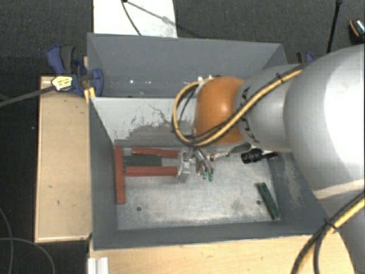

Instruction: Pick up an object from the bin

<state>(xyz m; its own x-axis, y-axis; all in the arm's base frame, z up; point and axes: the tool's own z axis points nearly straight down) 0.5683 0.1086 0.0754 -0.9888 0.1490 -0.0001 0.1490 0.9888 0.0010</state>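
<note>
Gripper (193,168) sits at right end of red-brown bar (149,172); bar's length runs leftward; grip state indeterminate.

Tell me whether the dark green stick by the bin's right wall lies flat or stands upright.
Flat. The dark green stick shows its whole length on the bin floor, apart from the gripper.
</note>
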